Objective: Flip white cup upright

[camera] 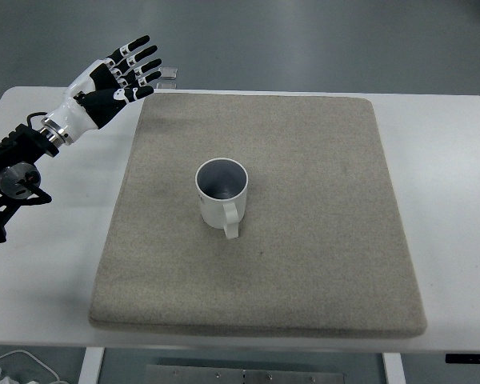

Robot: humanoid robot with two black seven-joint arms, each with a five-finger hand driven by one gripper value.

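The left robot hand [124, 72] is in the upper left of the frame, above the far left corner of the grey mat [256, 272]. Its fingers are stretched out straight and a little apart, pointing to the right. It holds nothing. Its arm comes in from the left edge, with black parts low on the left side.

There is lots of open room. The mat is big and covers most of the white desk [452, 200]. A strip of bare desk shows on the left, on the right and along the bottom of the frame. Nothing else lies on the mat near the cup, so all sides of it are free. The robot hand is well apart from the cup.

The white cup [222, 192] stands upright near the middle of the mat, a bit to the left. Its open mouth faces up. The inside looks dark and grey, and nothing can be seen in it. Its handle points down toward the bottom of the frame.

The mat is soft-looking and flat, with rounded corners. Behind the desk the floor [304, 40] is grey. A white cable [20, 370] lies in the bottom left corner, below the desk.
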